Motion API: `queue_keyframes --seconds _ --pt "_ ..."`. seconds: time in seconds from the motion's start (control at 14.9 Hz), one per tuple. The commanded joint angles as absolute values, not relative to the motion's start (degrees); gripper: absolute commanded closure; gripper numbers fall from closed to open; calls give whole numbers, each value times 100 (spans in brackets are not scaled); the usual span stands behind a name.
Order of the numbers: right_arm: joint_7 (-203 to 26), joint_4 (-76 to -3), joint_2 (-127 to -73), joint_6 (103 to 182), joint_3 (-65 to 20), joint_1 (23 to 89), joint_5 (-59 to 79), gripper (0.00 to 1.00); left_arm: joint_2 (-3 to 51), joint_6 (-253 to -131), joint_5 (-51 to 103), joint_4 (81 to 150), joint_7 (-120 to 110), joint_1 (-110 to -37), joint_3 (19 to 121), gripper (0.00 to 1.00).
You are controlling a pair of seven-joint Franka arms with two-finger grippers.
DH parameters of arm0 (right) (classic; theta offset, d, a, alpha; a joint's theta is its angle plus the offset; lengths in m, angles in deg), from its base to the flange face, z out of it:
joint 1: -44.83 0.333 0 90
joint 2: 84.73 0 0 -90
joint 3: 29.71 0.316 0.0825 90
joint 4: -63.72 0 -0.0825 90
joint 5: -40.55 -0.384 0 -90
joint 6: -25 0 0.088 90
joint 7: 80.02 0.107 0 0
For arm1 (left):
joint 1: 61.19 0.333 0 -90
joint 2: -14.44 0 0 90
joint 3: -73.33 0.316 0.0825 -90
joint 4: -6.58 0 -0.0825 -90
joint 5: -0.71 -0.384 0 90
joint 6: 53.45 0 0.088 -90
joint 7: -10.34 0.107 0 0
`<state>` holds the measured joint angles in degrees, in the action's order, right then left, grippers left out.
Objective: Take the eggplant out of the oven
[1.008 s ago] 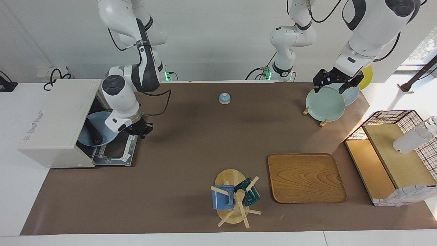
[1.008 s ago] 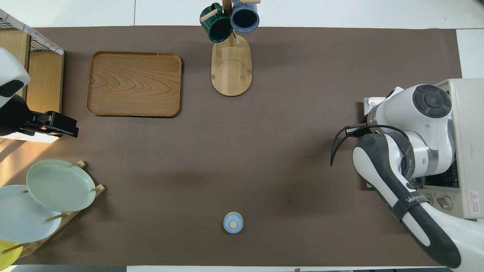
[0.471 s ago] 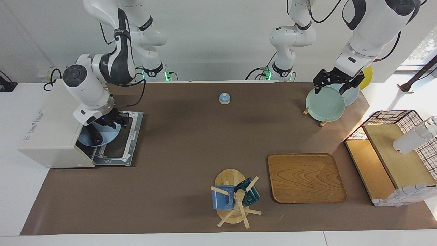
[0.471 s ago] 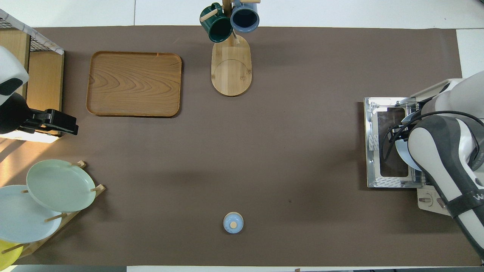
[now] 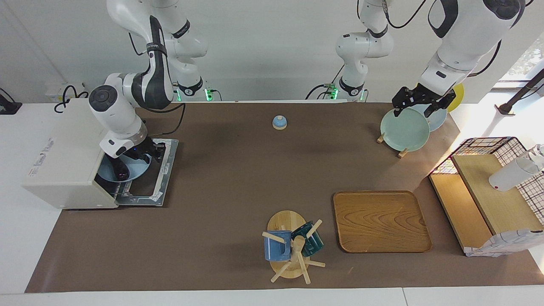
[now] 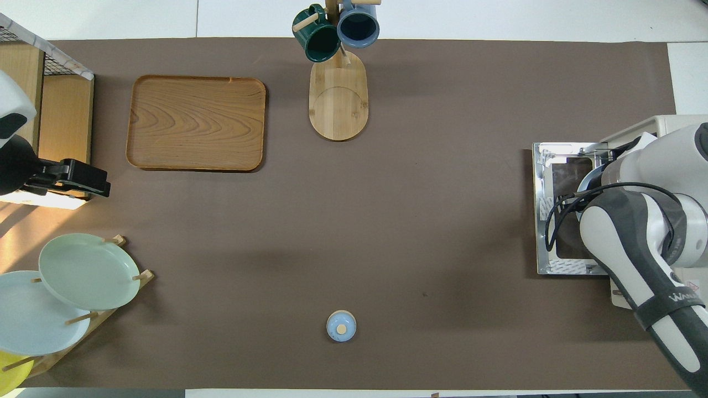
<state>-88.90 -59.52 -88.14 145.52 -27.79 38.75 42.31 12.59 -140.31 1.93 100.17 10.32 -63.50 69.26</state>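
Note:
The cream-white oven (image 5: pixel 63 157) stands at the right arm's end of the table, its door (image 5: pixel 163 170) folded down flat on the mat. A light blue plate (image 5: pixel 138 170) lies in the oven's mouth. The dark eggplant (image 5: pixel 120 170) rests on the plate, just inside the opening. My right gripper (image 5: pixel 145 154) hangs low over the plate's rim, above the door's hinge edge. In the overhead view the right arm (image 6: pixel 636 243) hides the eggplant, and only the oven (image 6: pixel 686 127), its door (image 6: pixel 553 221) and a sliver of the plate show. My left gripper (image 5: pixel 418 106) waits open near the plate rack.
A small blue bell (image 5: pixel 279 122) sits mid-table near the robots. A mug tree (image 5: pixel 293 248) and a wooden tray (image 5: pixel 381 221) lie farther out. A plate rack with a green plate (image 5: pixel 403 129) and a wire basket shelf (image 5: pixel 488 191) stand at the left arm's end.
My right arm swung from beside the open door to over the oven's mouth, then eased slightly outward. The plate still lies in the mouth. The left arm barely moved.

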Motion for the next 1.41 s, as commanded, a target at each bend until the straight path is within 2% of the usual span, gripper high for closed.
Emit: queue_keyframes --seconds 0.0,0.07,0.4,0.67,0.87,1.14,1.34 --pt "-9074 -6232 -8588 14726 -2778 3850 4230 83 1181 -14090 255 10062 1078 -6277 6903 0" --pt "-9075 -6232 -8588 14717 -2769 3859 4326 100 1181 -14090 255 10054 1070 -6286 6903 0" --pt "-9014 -6013 -8622 14524 -2716 4191 4600 100 1110 -14073 255 10203 1087 -6286 6903 0" --pt "-7900 -4890 -8929 13497 -2707 5332 4591 100 1101 -14073 255 10212 1061 -6286 6903 0" --pt "-6514 -4283 -9166 13381 -2707 6483 4539 100 1101 -14081 255 10212 1061 -6277 6903 0" --pt "-5026 -2861 -10070 12917 -2707 7390 4485 100 1110 -14283 255 10220 1078 -6172 6903 0" --pt "-3691 -1551 -11203 12642 -2699 8136 4476 100 1110 -14450 255 10238 1096 -6119 6903 0"
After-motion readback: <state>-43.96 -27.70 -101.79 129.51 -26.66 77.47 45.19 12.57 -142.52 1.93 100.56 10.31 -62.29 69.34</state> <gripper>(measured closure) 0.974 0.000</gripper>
